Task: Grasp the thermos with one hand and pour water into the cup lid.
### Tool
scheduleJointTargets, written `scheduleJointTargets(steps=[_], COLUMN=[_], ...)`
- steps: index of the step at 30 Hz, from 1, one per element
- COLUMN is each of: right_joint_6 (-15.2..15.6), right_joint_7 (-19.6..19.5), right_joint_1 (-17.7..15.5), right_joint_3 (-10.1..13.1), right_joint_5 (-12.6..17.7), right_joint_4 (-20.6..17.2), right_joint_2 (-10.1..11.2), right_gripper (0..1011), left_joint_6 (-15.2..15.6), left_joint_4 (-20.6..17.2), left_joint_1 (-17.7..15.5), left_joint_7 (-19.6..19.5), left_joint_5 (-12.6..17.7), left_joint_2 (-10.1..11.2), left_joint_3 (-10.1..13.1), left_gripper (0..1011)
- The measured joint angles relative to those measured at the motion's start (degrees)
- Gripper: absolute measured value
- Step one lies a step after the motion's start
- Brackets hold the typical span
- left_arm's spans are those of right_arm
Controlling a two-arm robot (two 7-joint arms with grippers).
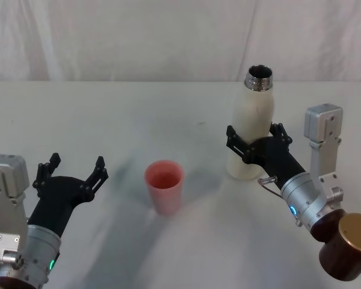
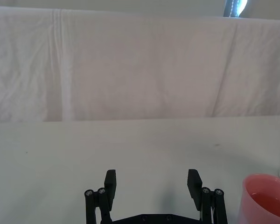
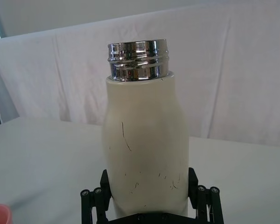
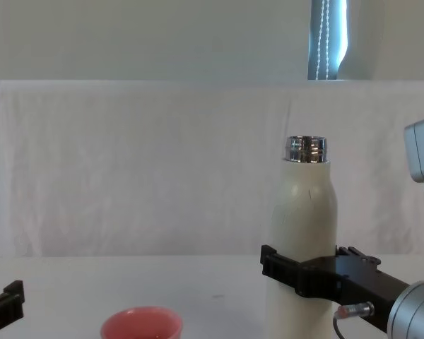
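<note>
The thermos (image 1: 256, 111) stands upright on the table at the right, cream-white with an open chrome neck (image 3: 137, 58). My right gripper (image 1: 256, 133) is open around its lower body, one finger on each side, close against the wall (image 3: 148, 179). The cup lid (image 1: 164, 183), a salmon-pink cup, stands left of the thermos near the table's middle. My left gripper (image 1: 75, 165) hovers open and empty to the cup's left, and the cup lid (image 2: 268, 196) sits beside it. No water is in view.
A white cloth covers the table (image 1: 108, 114) and hangs as a backdrop (image 4: 127, 162) behind it. Bare table lies between the cup and the thermos and along the far side.
</note>
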Motion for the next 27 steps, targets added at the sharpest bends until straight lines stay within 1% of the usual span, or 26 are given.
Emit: scheduleJointTargets(steps=[27], right_joint_6=[0.0], right_joint_7=[-0.2], right_joint_1=[0.2], right_joint_3=[0.0], right_joint_5=[-0.2], right_joint_4=[1.1], right_joint_2=[-0.1], right_gripper=[968], left_joint_6=[0.0], left_joint_4=[0.0], left_joint_1=[0.0], left_joint_7=[0.0], left_joint_5=[0.0], left_joint_2=[0.0], left_joint_3=[0.0], left_gripper=[1001])
